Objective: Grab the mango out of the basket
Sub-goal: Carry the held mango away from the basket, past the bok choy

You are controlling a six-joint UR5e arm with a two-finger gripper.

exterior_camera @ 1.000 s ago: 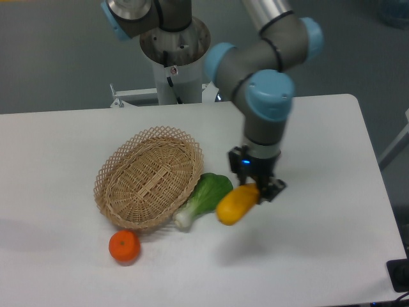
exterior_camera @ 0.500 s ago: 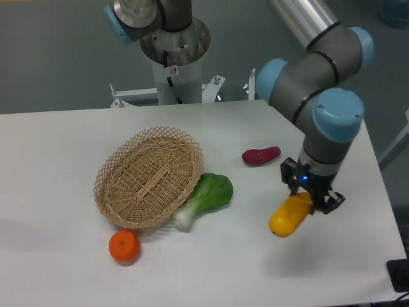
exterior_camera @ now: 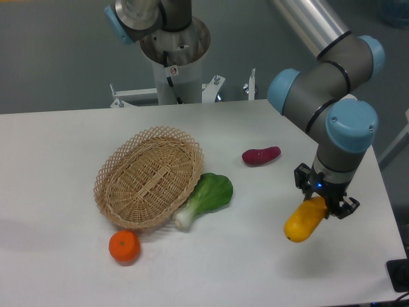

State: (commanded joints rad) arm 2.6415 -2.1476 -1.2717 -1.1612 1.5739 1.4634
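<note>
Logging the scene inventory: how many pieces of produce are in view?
4: the mango held in the tool at right, an orange below the basket, a leafy green beside it, a purple vegetable behind.

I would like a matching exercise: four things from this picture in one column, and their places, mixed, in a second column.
Things:
1. mango
2. orange
3. basket
4. purple vegetable

Places:
A. on the table, empty
B. in the gripper, at the right
C. in front of the basket
D. between the basket and the arm

Pairs: 1-B, 2-C, 3-A, 4-D
</note>
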